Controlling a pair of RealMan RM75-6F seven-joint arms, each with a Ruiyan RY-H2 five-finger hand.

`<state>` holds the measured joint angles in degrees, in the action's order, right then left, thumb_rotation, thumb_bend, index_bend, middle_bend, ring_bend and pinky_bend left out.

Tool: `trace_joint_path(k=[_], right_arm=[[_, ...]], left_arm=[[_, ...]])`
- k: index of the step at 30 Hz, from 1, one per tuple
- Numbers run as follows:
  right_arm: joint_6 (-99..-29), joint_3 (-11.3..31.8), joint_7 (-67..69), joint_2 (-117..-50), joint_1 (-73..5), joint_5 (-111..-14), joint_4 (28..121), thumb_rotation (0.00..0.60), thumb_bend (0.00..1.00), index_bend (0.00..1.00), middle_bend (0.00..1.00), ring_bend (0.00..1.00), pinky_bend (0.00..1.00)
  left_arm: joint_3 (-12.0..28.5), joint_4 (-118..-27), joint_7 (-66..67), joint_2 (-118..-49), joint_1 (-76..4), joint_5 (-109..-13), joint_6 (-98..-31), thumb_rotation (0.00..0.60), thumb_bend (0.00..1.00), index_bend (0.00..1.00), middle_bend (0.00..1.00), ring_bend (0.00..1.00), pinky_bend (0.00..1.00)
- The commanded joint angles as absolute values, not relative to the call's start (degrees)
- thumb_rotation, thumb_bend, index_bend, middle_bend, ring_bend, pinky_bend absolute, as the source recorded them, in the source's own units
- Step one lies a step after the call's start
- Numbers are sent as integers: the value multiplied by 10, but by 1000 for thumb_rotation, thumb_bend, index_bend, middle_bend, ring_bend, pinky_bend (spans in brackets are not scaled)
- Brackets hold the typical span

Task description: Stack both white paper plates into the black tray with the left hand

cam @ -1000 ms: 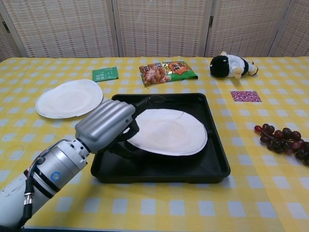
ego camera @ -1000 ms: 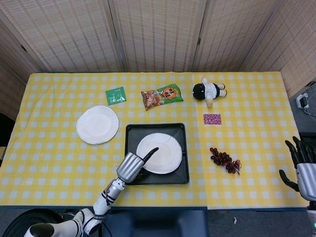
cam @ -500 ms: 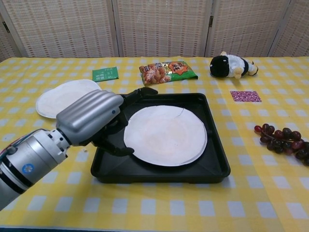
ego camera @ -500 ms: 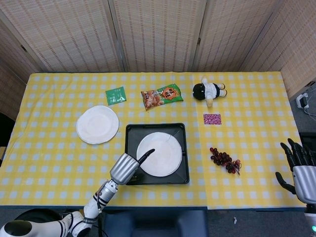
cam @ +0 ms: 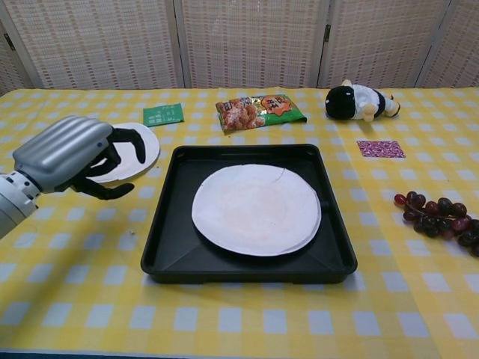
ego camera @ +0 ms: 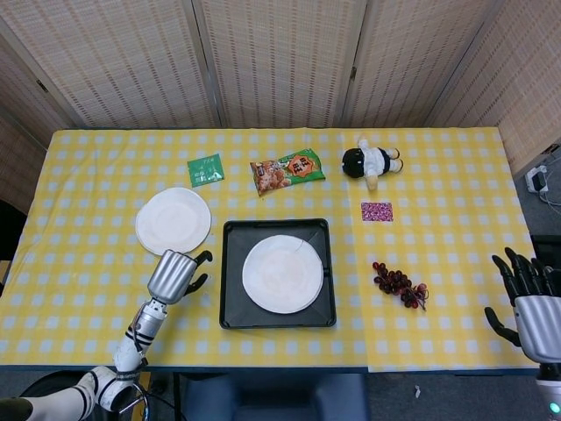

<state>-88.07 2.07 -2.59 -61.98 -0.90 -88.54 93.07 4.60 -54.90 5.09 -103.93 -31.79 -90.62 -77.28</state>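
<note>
One white paper plate [ego camera: 282,273] [cam: 256,209] lies flat inside the black tray [ego camera: 233,310] [cam: 168,254] at the table's middle. The other white paper plate [ego camera: 173,220] [cam: 142,142] lies on the checked cloth left of the tray. My left hand [ego camera: 173,274] [cam: 69,153] hovers between them, just below the loose plate, open with fingers apart and holding nothing. In the chest view it covers part of that plate. My right hand [ego camera: 529,298] stands open at the far right edge, away from everything.
A green packet [ego camera: 206,169] [cam: 163,114], a snack bag [ego camera: 287,171] [cam: 259,111] and a small doll [ego camera: 369,161] [cam: 360,100] lie behind the tray. A pink patterned card [ego camera: 377,211] [cam: 380,149] and a bunch of grapes [ego camera: 399,285] [cam: 439,215] lie to its right.
My left hand let go of the plate in the tray and drew back left, out of the tray, toward the loose plate. The right hand barely shifted.
</note>
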Motion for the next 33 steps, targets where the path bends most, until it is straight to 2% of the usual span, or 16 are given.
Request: trace_joint_path(k=[1, 17, 33], right_arm=[[-878, 21, -29, -621, -10, -883, 931, 600, 366, 0, 0, 0, 0], [-874, 27, -23, -617, -11, -873, 931, 600, 365, 0, 0, 0, 0], [-873, 27, -29, -617, -11, -871, 933, 600, 366, 0, 0, 0, 0]], left_arm=[[45, -496, 33, -1055, -313, -893, -762, 600, 330, 487, 1000, 1000, 1000], [54, -261, -26, -1150, -320, -868, -738, 600, 336, 448, 1000, 1000, 1000], [58, -161, -56, -1192, -337, -852, -703, 600, 335, 450, 1000, 1000, 1000]])
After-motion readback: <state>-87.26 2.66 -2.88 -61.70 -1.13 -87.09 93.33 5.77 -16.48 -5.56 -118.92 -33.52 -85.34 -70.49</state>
